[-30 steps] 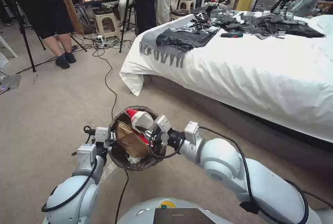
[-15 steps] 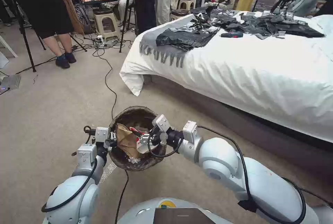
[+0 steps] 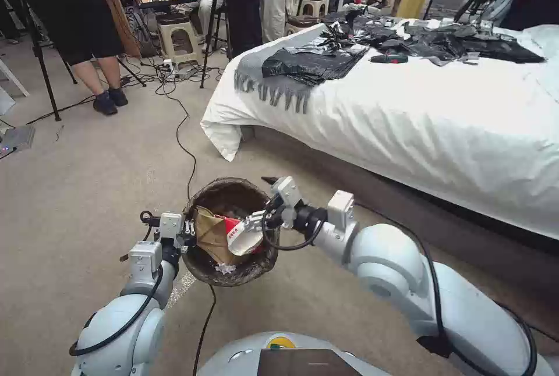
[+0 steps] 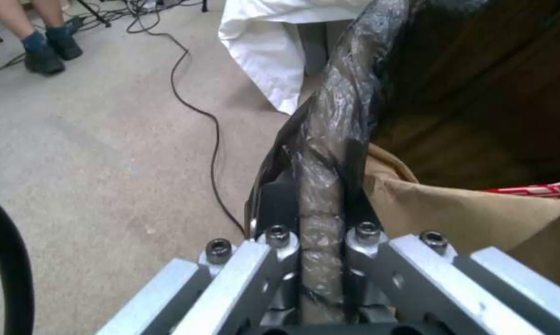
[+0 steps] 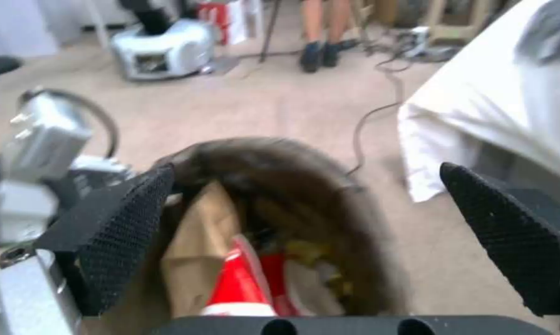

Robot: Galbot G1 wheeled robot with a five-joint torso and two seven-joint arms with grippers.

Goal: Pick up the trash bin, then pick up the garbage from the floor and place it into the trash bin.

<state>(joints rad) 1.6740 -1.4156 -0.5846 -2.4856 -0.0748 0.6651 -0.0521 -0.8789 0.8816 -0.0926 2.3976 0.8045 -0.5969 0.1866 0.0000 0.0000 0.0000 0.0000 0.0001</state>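
Nearest me, lower left of the head view, my left gripper is pinched on the near-left rim of the trash bin; the left wrist view confirms it, both fingers pressed onto the bag-wrapped rim, holding the bin clear of the carpet just left of centre in the lower half of the frame. Inside it I count one brown paper bag, one red-white paper cup lying on its side against the bag, one scrap of white tissue at the near inner wall, and, in the right wrist view, something yellow beside the cup that I take for a wrapper, though I can't count those pieces. My right gripper sits at the bin's far-right rim, and its own camera shows the two black pads spread wide with nothing between them, so I judge the cup drop is done and this is the release end of the placing step. The next move, as I read it, calls for lifting the right arm free without bumping the rim, keeping the left grip steady, then looking for more litter. On the carpet ahead I see none, just several black cables. Farther off, upper right, one bed carries several black plastic bags.
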